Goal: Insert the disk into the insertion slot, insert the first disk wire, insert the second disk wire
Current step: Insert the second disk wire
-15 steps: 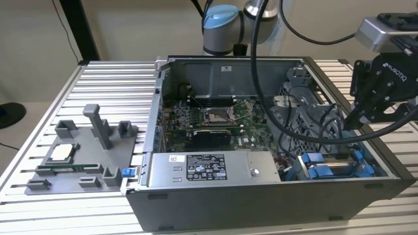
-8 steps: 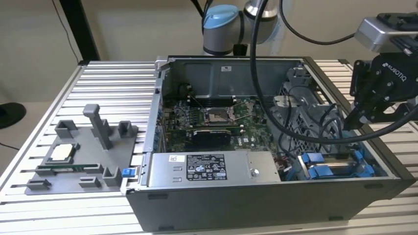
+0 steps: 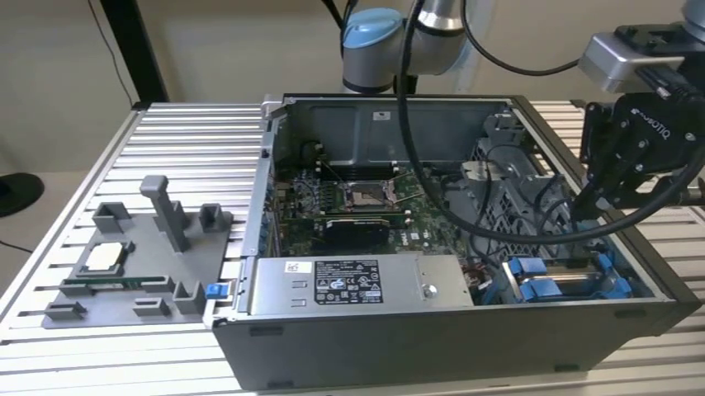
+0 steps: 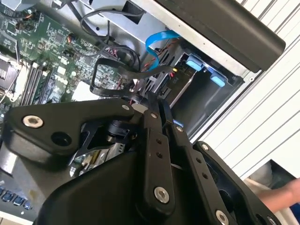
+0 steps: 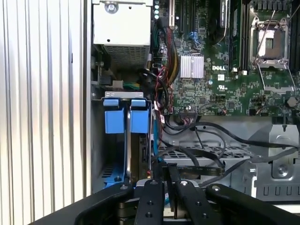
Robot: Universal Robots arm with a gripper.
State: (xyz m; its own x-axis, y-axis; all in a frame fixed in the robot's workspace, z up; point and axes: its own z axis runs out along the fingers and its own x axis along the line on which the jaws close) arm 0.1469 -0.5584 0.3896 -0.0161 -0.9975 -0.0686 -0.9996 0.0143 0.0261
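Observation:
The disk (image 5: 127,140) stands on edge in the insertion slot (image 5: 110,159) at the case's corner, its blue carrier tabs (image 5: 125,115) sticking up; the same blue tabs (image 3: 534,279) show at the exterior view's lower right. My gripper (image 4: 157,110) hovers above the case beside that bay, and in the exterior view the gripper (image 3: 584,208) hangs over the case's right side. Its fingers (image 5: 154,192) are pressed together on the end of a flat black disk wire (image 4: 108,89) that loops back toward the motherboard. The wire's plug is hidden between the fingertips.
A silver power supply box (image 3: 352,285) with a white sticker fills the case's front. The motherboard (image 3: 352,202) lies behind it, and a perforated grey cage (image 5: 206,152) borders the bay. A grey parts fixture (image 3: 132,264) sits at the exterior view's left. A person's hand (image 4: 286,192) is nearby.

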